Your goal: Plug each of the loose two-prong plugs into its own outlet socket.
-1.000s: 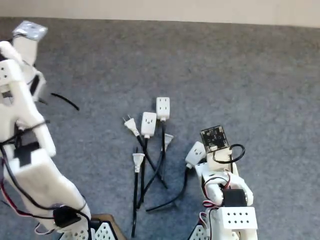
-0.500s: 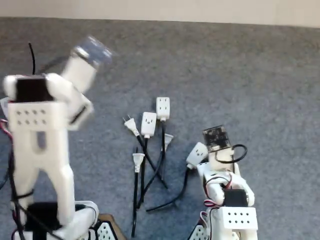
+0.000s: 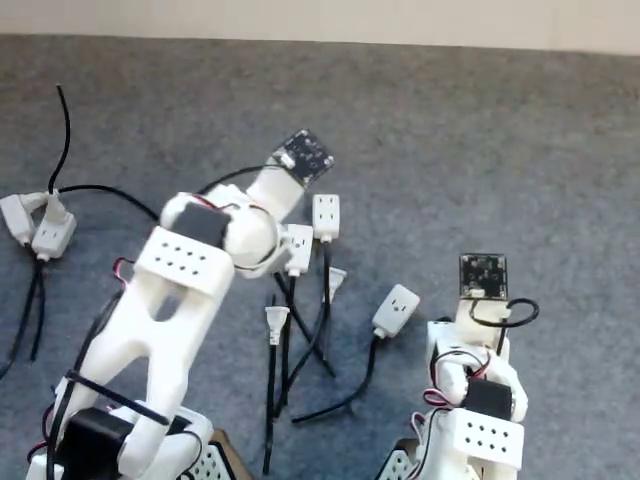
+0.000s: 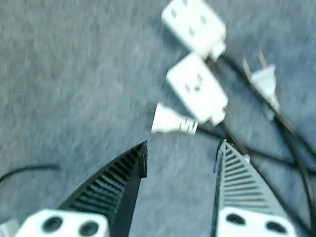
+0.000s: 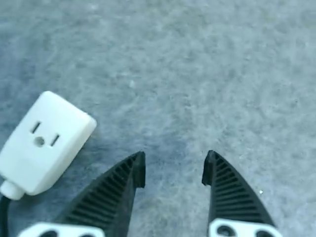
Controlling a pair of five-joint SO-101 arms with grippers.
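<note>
Near a plug [image 4: 173,123], the left fingers [image 4: 118,182] gape, empty; right fingers [image 5: 118,192] likewise.

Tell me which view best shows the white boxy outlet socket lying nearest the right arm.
The right wrist view: the white boxy outlet socket lies close, slots and cord end plain. The high view shows it small. The left wrist view faces two other white sockets.

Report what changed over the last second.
The left arm swung from the far left in over the middle; its open left gripper now hangs close to a white two-prong plug. The open right gripper drew rightward, away from the white outlet socket beside it. The black cords stayed put.
</note>
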